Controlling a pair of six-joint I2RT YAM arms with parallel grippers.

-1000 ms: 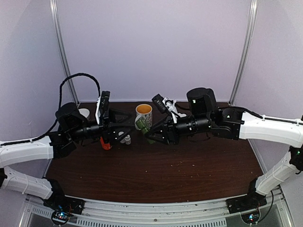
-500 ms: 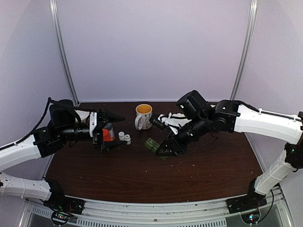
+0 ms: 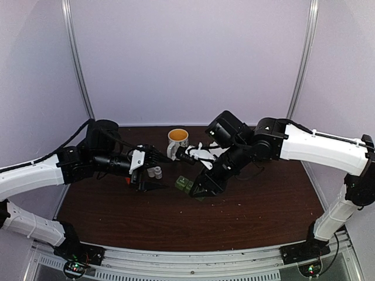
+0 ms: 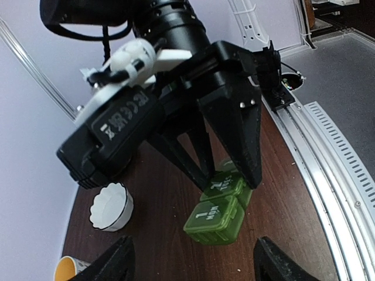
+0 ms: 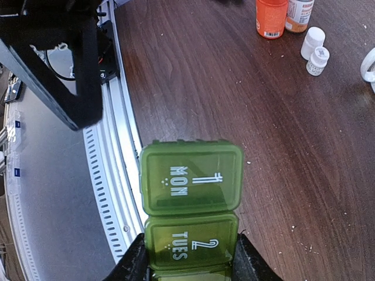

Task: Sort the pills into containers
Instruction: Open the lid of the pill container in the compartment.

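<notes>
Right end effector [image 4: 229, 185] is clamped on the pill box [image 5: 190, 196], one finger on each long side. It holds the box high over the middle of the table [image 3: 252, 216]; the box does not touch the wood. Left end effector [image 4: 195, 249] has its fingers wide apart with nothing between them, and it faces the box from close by.

The table is dark brown wood grain dotted with pale specks, with a slotted metal rail [image 5: 111, 193] along its near edge. Pale lilac walls close in three sides, and a metal pole [image 3: 75, 64] rises at each back corner.

From overhead I see the box only as a small green patch beside two small white bottles [image 3: 154, 172], with a yellow-lined mug [image 3: 177, 140] behind them. The right wrist view lets me read the lids, "1 MON" and "2 TUES", both shut and facing up. It also shows plainly an orange bottle [image 5: 271, 17] and an orange-labelled white bottle [image 5: 299, 12] standing together near the white pair. Only the left wrist view shows a white fluted cup [image 4: 110, 206] at the table's edge by the wall.

The box's long axis runs straight out along the right fingers. Its MON end is free and points toward the left arm, TUES lies next, and the rest is hidden in the grip.
</notes>
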